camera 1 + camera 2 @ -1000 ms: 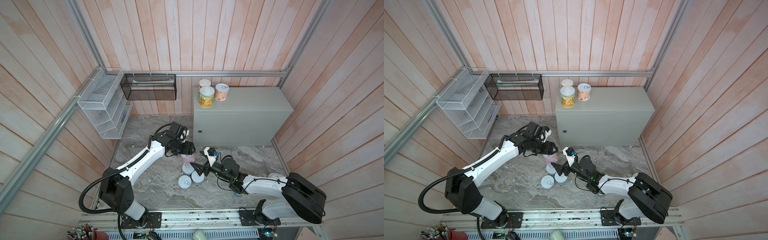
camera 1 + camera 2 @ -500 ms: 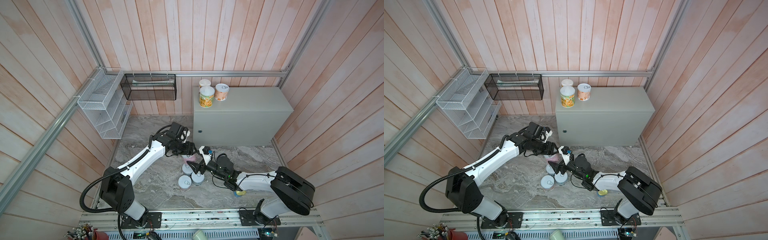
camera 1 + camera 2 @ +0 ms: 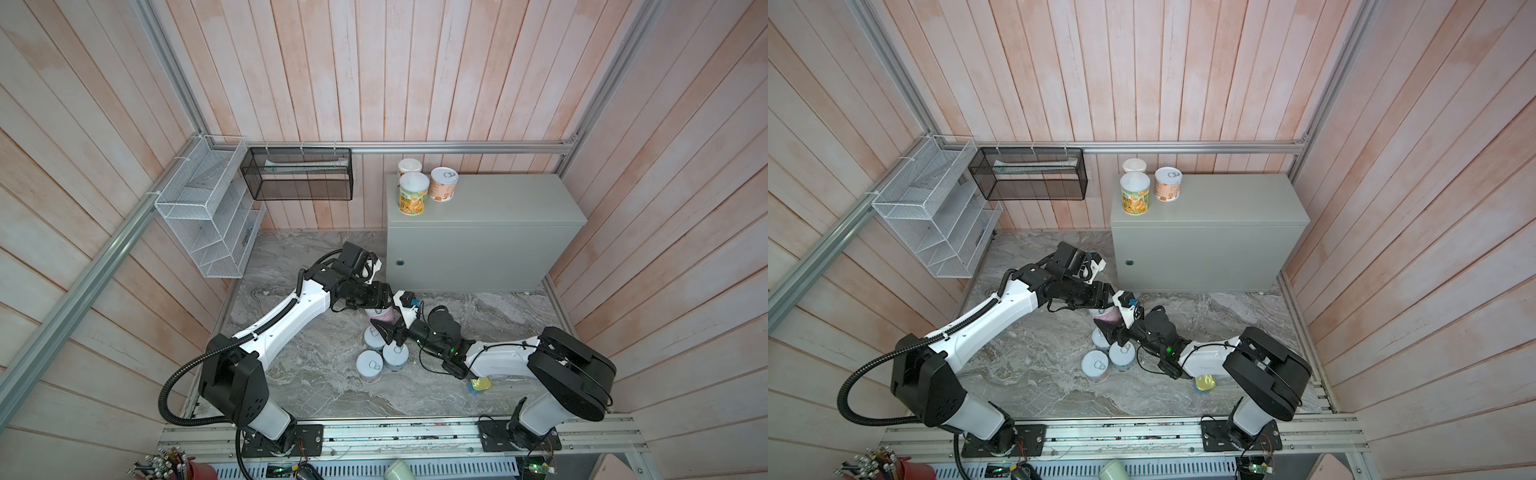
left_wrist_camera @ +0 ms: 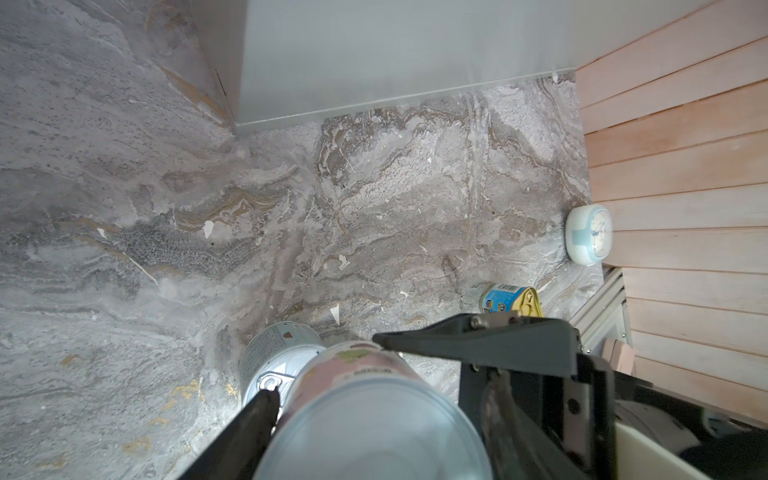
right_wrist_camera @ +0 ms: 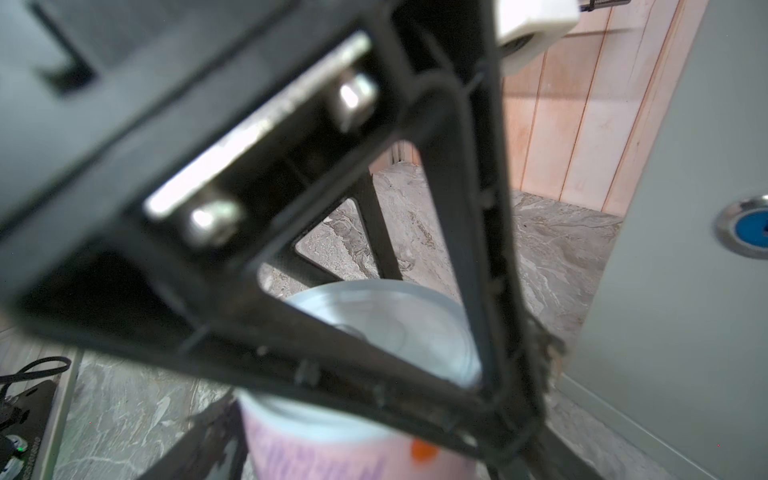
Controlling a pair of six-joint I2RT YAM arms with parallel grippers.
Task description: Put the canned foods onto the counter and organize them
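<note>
Since a second ago the right arm [image 3: 498,357] has been brought in across the middle. The right end effector [image 3: 388,330], which then stood clear with its jaws wide, is now set against the pink can [image 3: 383,315]. The left arm [image 3: 291,316] is scarcely changed.

Three cans [image 3: 413,195] are stood at the far left corner of the bench [image 3: 498,199]. The pink can is clamped in the left end effector [image 4: 374,374] and held above the marble surface [image 3: 316,374], in front of the bench and not yet on it. The right wrist view is blurred and largely blocked, but the right end effector is not yet closed on the can.

The largest risk is judged to lie between the two arms: with both end effectors crowded at one can, fingers could be struck together. The can could next be tilted or dropped if one grip were loosened before the other was firm. Three silver-lidded cans [image 3: 369,365] lie just below and could be toppled by a low finger or a falling can. Last, the gold tin [image 3: 480,384], half hidden under the right arm, could be swept aside by it.
</note>
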